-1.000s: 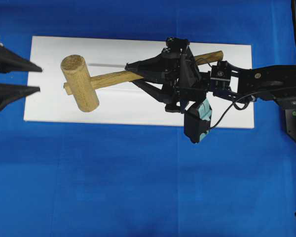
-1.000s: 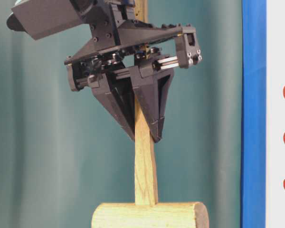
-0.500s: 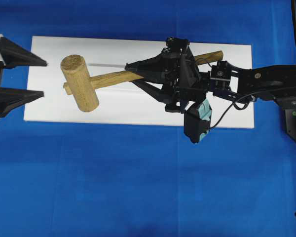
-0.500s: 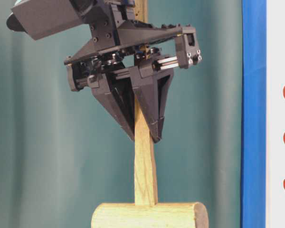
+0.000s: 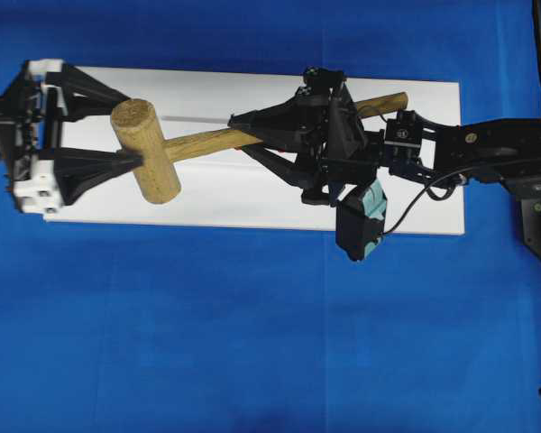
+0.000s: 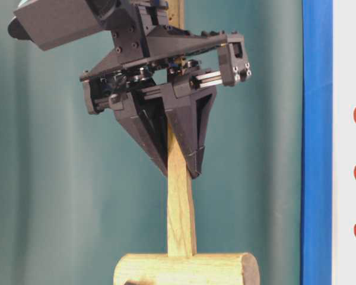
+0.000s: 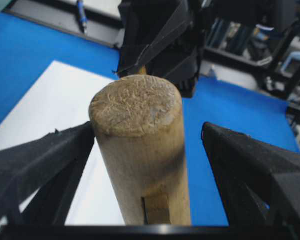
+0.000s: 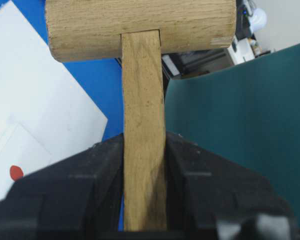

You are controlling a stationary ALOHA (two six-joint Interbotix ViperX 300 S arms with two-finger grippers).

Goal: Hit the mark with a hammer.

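Light-tan wooden hammer point(image 5: 149, 149), handle clenched in right gripper point(image 5: 252, 135), head between spread left gripper point(image 5: 122, 126).

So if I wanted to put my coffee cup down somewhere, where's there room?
The blue cloth below the white board lies bare. The board itself is crowded: the left gripper straddles the hammer head, and the right gripper clamps its handle.

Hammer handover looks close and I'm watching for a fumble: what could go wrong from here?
The open left gripper straddles the hammer head; one finger looks very close, so closing may nudge it. The right gripper holds only the slim handle, so a push could twist it off line.
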